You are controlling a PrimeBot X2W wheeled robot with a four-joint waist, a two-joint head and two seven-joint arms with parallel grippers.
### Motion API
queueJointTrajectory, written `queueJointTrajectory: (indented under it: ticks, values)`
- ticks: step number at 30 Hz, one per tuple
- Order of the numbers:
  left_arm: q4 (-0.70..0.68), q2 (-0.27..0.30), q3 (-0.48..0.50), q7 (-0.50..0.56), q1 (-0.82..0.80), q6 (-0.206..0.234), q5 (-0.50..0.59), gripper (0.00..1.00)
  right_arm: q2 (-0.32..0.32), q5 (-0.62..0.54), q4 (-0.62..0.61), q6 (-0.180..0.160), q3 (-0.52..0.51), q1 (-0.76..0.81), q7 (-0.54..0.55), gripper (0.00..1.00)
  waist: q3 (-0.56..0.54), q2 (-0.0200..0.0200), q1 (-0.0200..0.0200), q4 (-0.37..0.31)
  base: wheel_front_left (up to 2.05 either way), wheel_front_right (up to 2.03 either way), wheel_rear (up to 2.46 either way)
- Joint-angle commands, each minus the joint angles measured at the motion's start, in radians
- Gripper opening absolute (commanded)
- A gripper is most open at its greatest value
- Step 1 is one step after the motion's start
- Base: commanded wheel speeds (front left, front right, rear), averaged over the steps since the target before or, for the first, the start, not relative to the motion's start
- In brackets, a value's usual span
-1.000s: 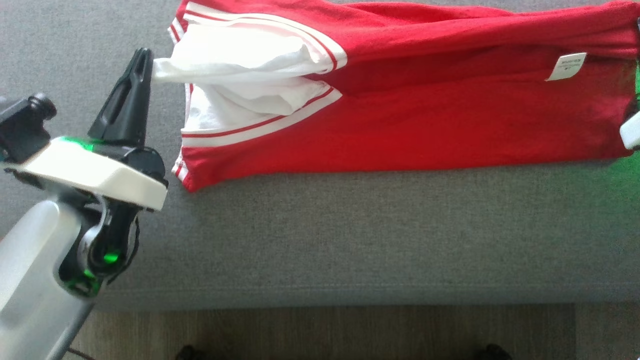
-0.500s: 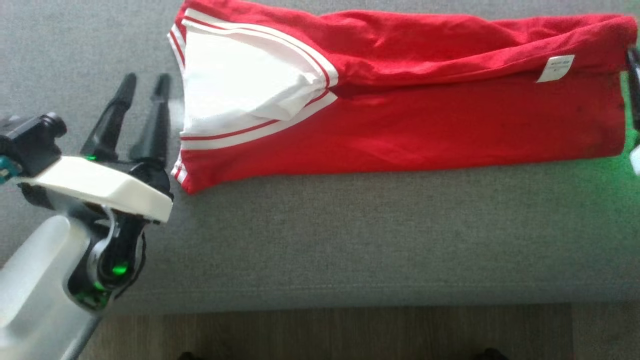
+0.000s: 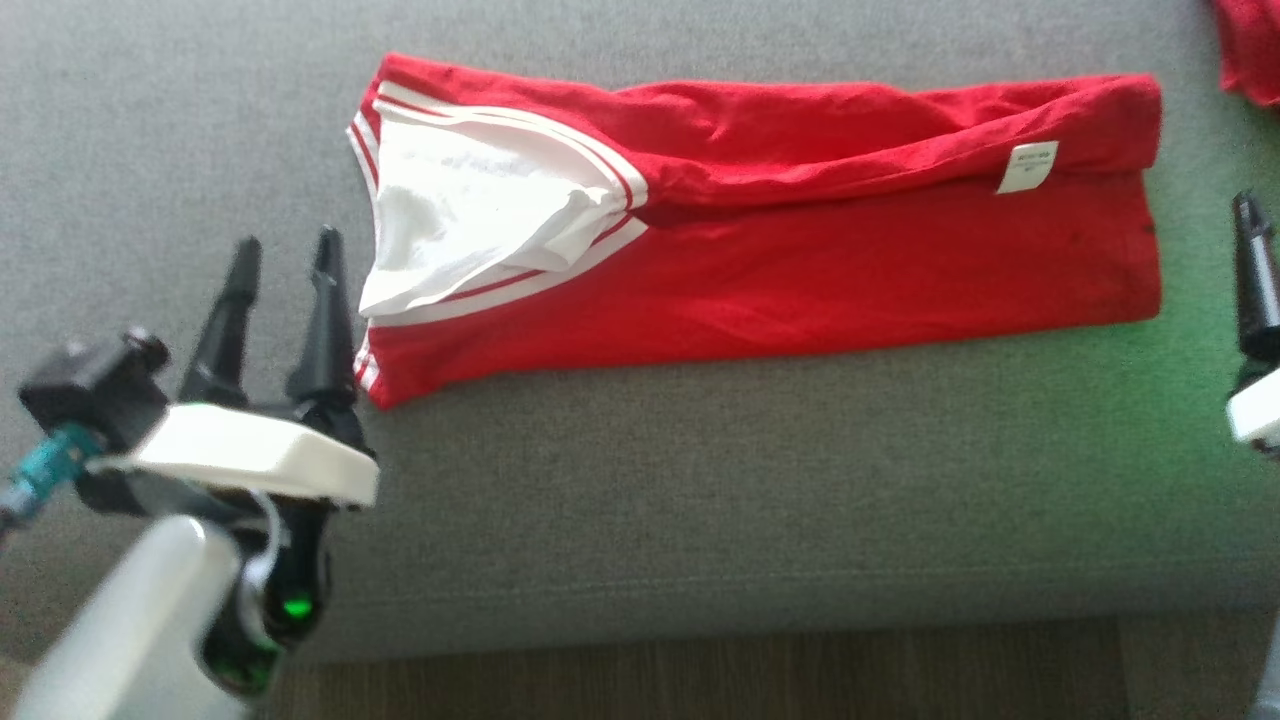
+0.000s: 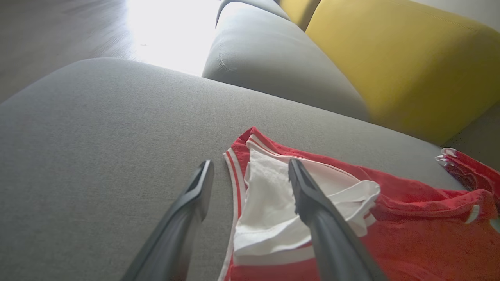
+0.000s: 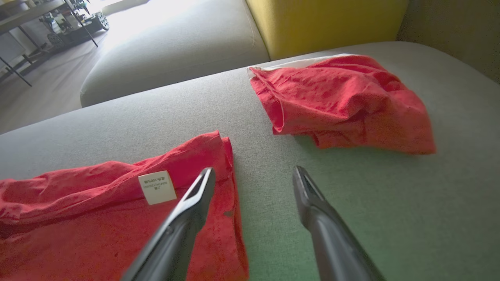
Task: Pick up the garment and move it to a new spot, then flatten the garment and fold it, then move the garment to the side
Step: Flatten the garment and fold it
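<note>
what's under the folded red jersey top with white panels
The grey fabric sofa cushion lies under the red jersey top. Whatever sits between its folded layers is hidden.

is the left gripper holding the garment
No, the left gripper is open and empty, sitting beside the white end of the garment.

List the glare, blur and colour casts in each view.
Head view: slightly soft, with a green glow on the sofa at the right. Left wrist view: blown-out white glare on the floor at top. Right wrist view: green tint on the sofa around the right gripper, and glare at upper left.
</note>
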Motion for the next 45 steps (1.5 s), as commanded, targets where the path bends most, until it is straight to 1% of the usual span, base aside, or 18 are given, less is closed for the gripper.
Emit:
queueJointTrajectory:
  ticks: [1,2,3,5,8,11,16,24,28,29,30,31,34,39,42,45]
  values:
    - [-0.041,-0.004,0.063,-0.011,0.009,0.012,0.04,1.0,0.004,0.001,-0.016,0.0,0.023,0.006,-0.015,1.0,-0.026,-0.0001,0.0001,-0.001,0.0,0.0,0.0]
    - [-0.048,-0.024,0.072,-0.012,0.024,0.015,0.065,1.0,0.011,0.004,-0.002,0.0,0.028,0.004,-0.022,1.0,-0.034,-0.0001,0.0001,0.001,0.0,0.0,0.0]
    - [-0.048,-0.024,0.072,-0.012,0.024,0.015,0.065,1.0,0.011,0.004,-0.002,0.0,0.028,0.004,-0.022,1.0,-0.034,-0.0001,0.0001,0.001,0.0,0.0,0.0]
    - [-0.057,-0.065,0.081,-0.012,0.055,0.013,0.108,1.0,0.021,0.008,0.032,0.0,0.041,-0.009,-0.038,1.0,-0.048,-0.0001,0.0001,0.004,0.0,0.0,0.0]
    - [-0.054,-0.118,0.084,-0.012,0.095,-0.007,0.149,1.0,0.028,0.006,0.096,0.0,0.073,-0.053,-0.061,1.0,-0.066,-0.0001,0.0001,0.009,0.0,0.0,0.0]
    - [-0.038,-0.151,0.085,-0.012,0.119,-0.03,0.178,1.0,0.032,-0.028,0.168,0.0,0.119,-0.124,-0.085,1.0,-0.078,-0.0001,0.0001,0.013,0.0,0.0,0.0]
    - [-0.01,-0.188,0.061,-0.012,0.118,-0.066,0.21,1.0,0.022,-0.106,0.327,0.0,0.163,-0.27,-0.099,1.0,-0.086,-0.0001,0.0001,0.031,0.0,0.0,0.0]
    - [0.039,-0.227,0.039,-0.012,0.107,-0.105,0.228,1.0,-0.05,-0.226,0.593,0.0,0.179,-0.461,-0.085,1.0,-0.072,-0.0001,0.0001,0.067,0.0,0.0,0.0]
    - [0.06,-0.243,0.035,-0.012,0.104,-0.122,0.23,1.0,-0.075,-0.259,0.686,0.0,0.204,-0.523,-0.065,1.0,-0.066,-0.0001,0.0001,0.071,0.0,0.0,0.0]
    - [0.064,-0.245,0.036,-0.012,0.103,-0.125,0.232,1.0,-0.08,-0.262,0.702,0.0,0.211,-0.534,-0.064,0.73,-0.065,-0.0001,0.0001,0.07,0.0,0.0,0.0]
    - [0.068,-0.248,0.037,-0.012,0.102,-0.128,0.233,1.0,-0.086,-0.266,0.717,0.0,0.221,-0.544,-0.063,0.25,-0.065,-0.0001,0.0001,0.069,0.0,0.0,0.0]
    - [0.071,-0.25,0.039,-0.012,0.102,-0.131,0.234,1.0,-0.092,-0.267,0.731,0.0,0.229,-0.552,-0.062,0.0,-0.065,-0.0001,0.0001,0.067,0.0,0.0,0.0]
    - [0.082,-0.254,0.048,-0.012,0.104,-0.138,0.235,1.0,-0.104,-0.26,0.769,0.0,0.255,-0.563,-0.051,0.0,-0.073,-0.0001,0.0001,0.057,0.0,0.0,0.0]
    - [0.094,-0.257,0.069,-0.012,0.116,-0.152,0.219,1.0,-0.122,-0.212,0.806,0.0,0.3,-0.547,-0.007,0.0,-0.091,-0.0001,0.0001,0.031,0.0,0.0,0.0]
    - [0.098,-0.259,0.08,-0.012,0.123,-0.159,0.211,1.0,-0.134,-0.162,0.81,0.0,0.329,-0.524,0.029,0.0,-0.104,-0.0001,0.0001,0.015,0.0,0.0,0.0]
    - [0.102,-0.26,0.087,-0.012,0.131,-0.165,0.206,1.0,-0.15,-0.095,0.787,0.0,0.366,-0.49,0.075,0.0,-0.116,-0.0001,0.0001,-0.002,0.0,0.0,0.0]
